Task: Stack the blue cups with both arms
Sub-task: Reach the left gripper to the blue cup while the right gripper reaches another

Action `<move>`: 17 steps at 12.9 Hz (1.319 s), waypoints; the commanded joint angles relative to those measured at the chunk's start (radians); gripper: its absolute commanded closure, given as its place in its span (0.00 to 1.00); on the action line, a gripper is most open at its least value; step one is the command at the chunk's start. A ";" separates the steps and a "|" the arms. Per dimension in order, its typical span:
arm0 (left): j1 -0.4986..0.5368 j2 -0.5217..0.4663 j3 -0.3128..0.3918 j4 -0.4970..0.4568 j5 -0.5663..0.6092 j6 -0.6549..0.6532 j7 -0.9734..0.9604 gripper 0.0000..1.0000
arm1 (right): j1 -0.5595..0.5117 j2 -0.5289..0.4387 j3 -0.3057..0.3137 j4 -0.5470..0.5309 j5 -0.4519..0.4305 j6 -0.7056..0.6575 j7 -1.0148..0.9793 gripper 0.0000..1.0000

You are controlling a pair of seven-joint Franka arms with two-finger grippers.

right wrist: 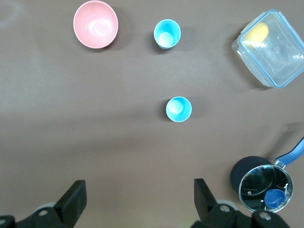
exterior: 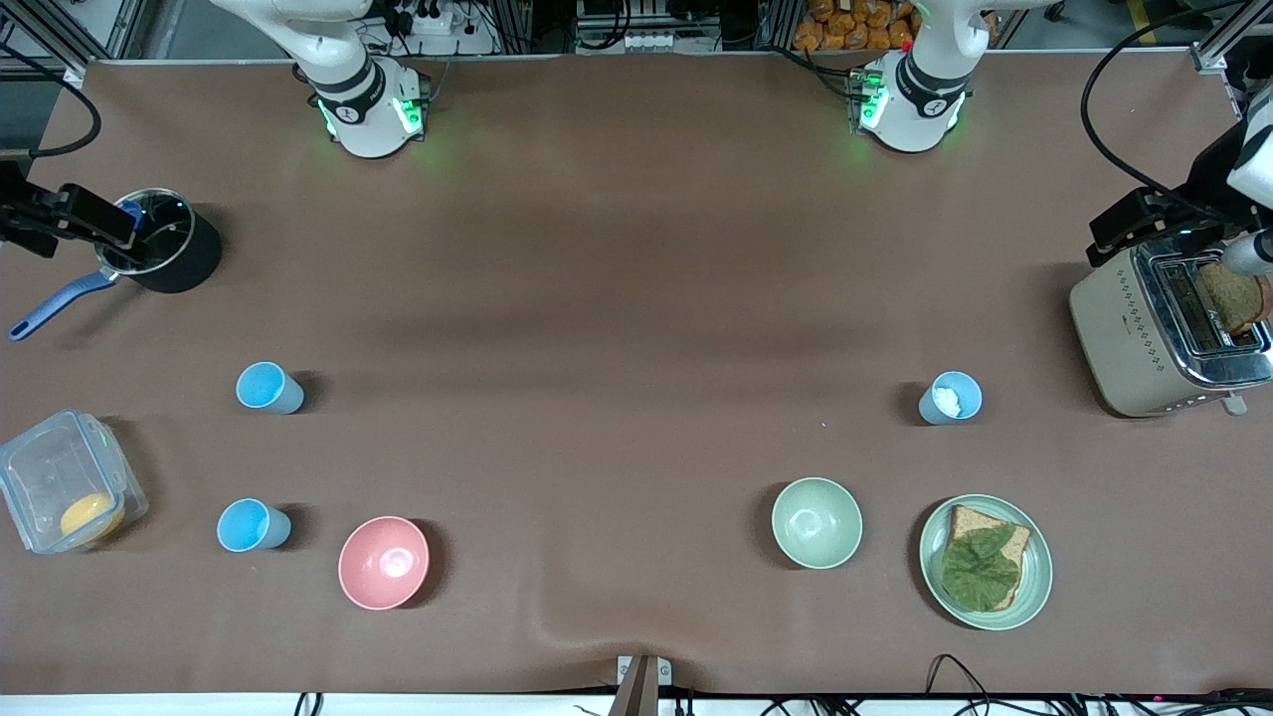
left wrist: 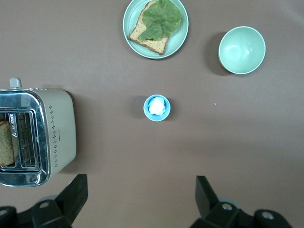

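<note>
The brown table (exterior: 617, 298) carries cups (exterior: 269, 387), bowls (exterior: 384, 562), plate (exterior: 1034, 587), toaster (exterior: 1124, 338), pot (exterior: 179, 259).

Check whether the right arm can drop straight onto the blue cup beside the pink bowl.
Probably yes. The right gripper is open, the blue cup stands upright, apart from the pink bowl and the lidded container, with nothing above it.

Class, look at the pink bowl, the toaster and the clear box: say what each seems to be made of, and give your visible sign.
Pink bowl: probably plastic or melamine; a soft, even sheen with no glaze glare.
Toaster: cream painted body, likely metal or plastic, with a mirror-bright chromed metal top around the slots.
Clear box: transparent plastic; the table shows through its walls, and it has a blue-edged rim.
</note>
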 commanded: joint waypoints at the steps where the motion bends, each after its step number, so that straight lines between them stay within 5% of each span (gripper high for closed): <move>1: 0.005 0.007 -0.006 0.014 0.022 -0.015 0.019 0.00 | -0.009 -0.006 -0.004 0.000 0.001 -0.016 -0.061 0.00; 7: 0.019 0.105 -0.006 -0.011 0.010 -0.001 0.018 0.00 | -0.009 -0.016 -0.004 -0.005 0.004 -0.039 -0.070 0.00; 13: 0.022 0.134 -0.001 -0.438 0.027 0.569 0.016 0.00 | -0.021 0.055 -0.006 -0.005 -0.001 -0.064 -0.069 0.00; 17: 0.044 0.257 -0.004 -0.499 0.027 0.704 0.007 0.00 | -0.056 0.136 -0.006 -0.055 -0.002 -0.089 -0.070 0.00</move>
